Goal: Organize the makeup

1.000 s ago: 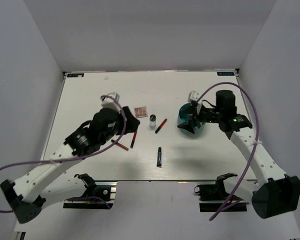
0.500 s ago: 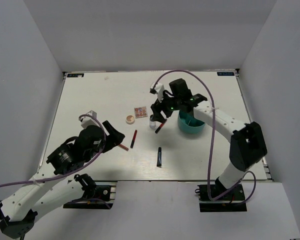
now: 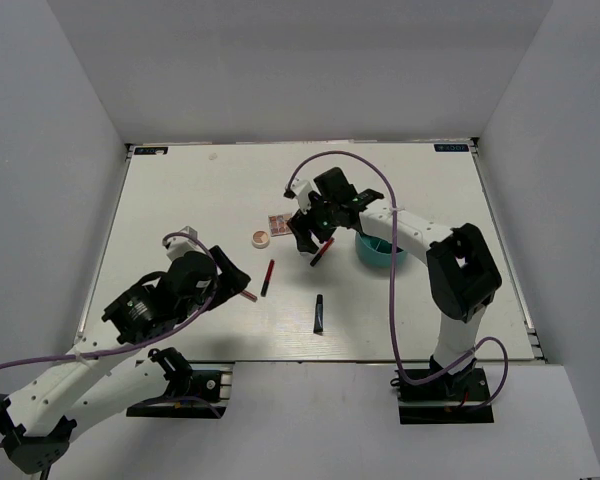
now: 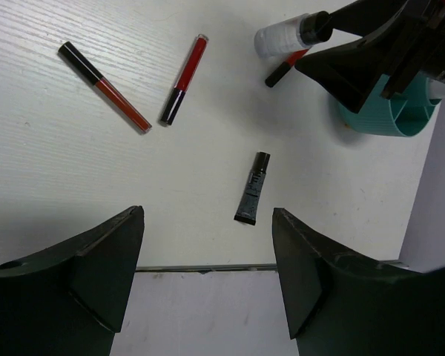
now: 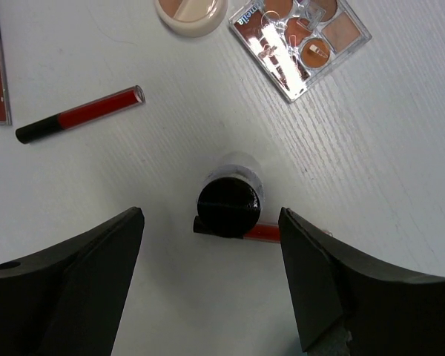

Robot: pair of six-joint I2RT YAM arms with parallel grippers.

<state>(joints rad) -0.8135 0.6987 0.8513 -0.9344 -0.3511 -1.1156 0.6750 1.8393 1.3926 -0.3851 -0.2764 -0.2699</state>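
My right gripper (image 3: 306, 238) (image 5: 210, 215) is open and empty, hovering above a small white bottle with a dark cap (image 5: 230, 200) that stands between its fingers. A red-and-black tube (image 5: 265, 232) (image 3: 323, 250) lies right beside the bottle. The pink-toned palette (image 3: 278, 222) (image 5: 300, 41) and the round beige compact (image 3: 261, 238) (image 5: 191, 11) lie just beyond. My left gripper (image 3: 230, 272) (image 4: 208, 213) is open and empty over the front left part of the table. Two red-and-black tubes (image 4: 104, 86) (image 4: 184, 79) and a black tube (image 4: 253, 188) (image 3: 319, 314) lie ahead of it.
The teal round divided tub (image 3: 382, 251) (image 4: 386, 117) stands right of the right gripper, beside its forearm. The table's near edge (image 4: 208, 267) runs on the near side of the left gripper. White walls close in the table on three sides.
My right gripper swung left from the teal tub to above the bottle. My left arm pulled back toward the near left, uncovering the compact.
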